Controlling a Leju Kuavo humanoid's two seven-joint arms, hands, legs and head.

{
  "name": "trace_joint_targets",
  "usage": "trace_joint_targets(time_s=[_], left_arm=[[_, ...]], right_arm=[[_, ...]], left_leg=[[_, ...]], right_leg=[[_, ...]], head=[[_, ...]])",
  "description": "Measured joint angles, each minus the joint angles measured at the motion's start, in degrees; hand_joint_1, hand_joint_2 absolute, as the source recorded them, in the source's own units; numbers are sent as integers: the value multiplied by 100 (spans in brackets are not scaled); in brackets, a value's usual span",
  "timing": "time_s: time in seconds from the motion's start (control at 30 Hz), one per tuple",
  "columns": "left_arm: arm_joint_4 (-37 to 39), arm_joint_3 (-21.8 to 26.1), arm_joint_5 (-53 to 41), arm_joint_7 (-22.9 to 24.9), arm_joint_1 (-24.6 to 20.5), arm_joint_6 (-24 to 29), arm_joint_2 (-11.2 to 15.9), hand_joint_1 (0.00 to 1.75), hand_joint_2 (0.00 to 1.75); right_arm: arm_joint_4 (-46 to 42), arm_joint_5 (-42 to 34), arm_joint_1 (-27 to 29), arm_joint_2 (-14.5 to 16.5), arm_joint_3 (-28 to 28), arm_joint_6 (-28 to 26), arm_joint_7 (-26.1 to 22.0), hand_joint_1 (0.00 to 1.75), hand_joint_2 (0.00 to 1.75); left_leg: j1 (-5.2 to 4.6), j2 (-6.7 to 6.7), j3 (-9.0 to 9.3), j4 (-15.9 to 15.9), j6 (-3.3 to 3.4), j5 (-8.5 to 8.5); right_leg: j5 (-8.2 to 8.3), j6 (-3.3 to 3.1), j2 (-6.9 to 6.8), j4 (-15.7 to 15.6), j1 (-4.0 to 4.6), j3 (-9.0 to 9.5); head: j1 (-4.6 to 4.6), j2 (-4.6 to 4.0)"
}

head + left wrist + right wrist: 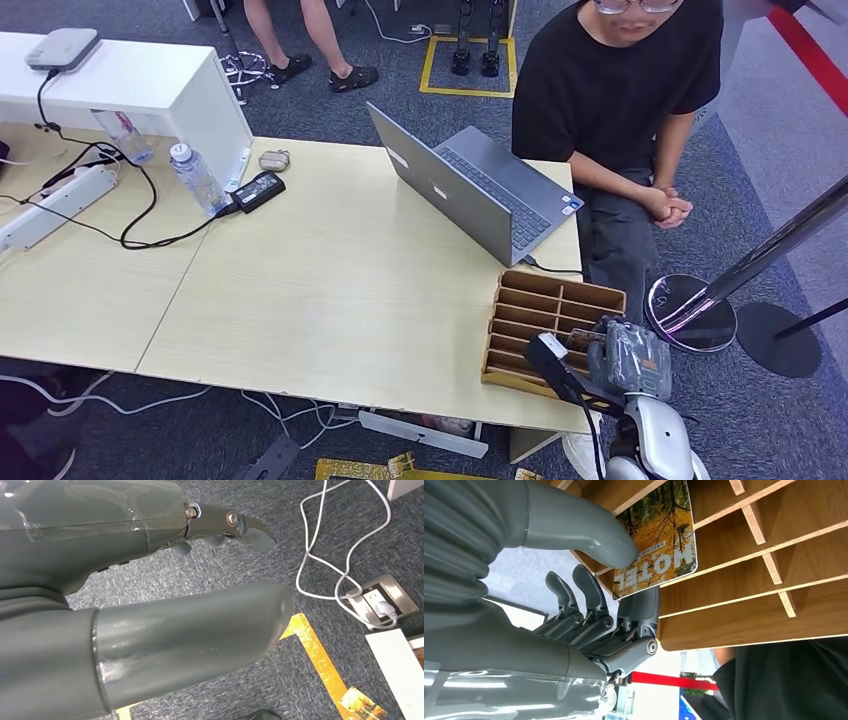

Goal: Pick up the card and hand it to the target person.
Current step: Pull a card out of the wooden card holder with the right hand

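Observation:
The card [659, 535], printed with autumn trees and the word HOTEL, stands in a slot of the wooden divider box [774, 595]. My right hand [614, 595] pinches its edge, thumb on the printed face and a finger behind it. From the head view, the right hand [628, 358] is at the near right corner of the box [545, 300]. The target person [620, 90] sits at the table's far right with hands clasped. Over the carpet hangs my left hand [200, 580], fingers apart and holding nothing.
An open laptop [480, 185] stands just behind the box. A water bottle [195, 178], power adapter [258, 190], power strip [55, 205] and white cabinet [150, 85] are at the left. A chrome stanchion base [690, 312] stands right of the table. Cables [320, 555] lie on the floor.

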Motion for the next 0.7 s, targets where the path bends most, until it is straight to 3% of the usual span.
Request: trace_joint_targets(time_s=[0.7], left_arm=[[0,0,0,8,1,0,-2,0,0]], right_arm=[[-11,-339,-77,109,140,-29,14,144,175]], left_leg=[[2,4,1,0,-1,0]], right_leg=[[1,0,1,1,1,0]], head=[[0,0]])
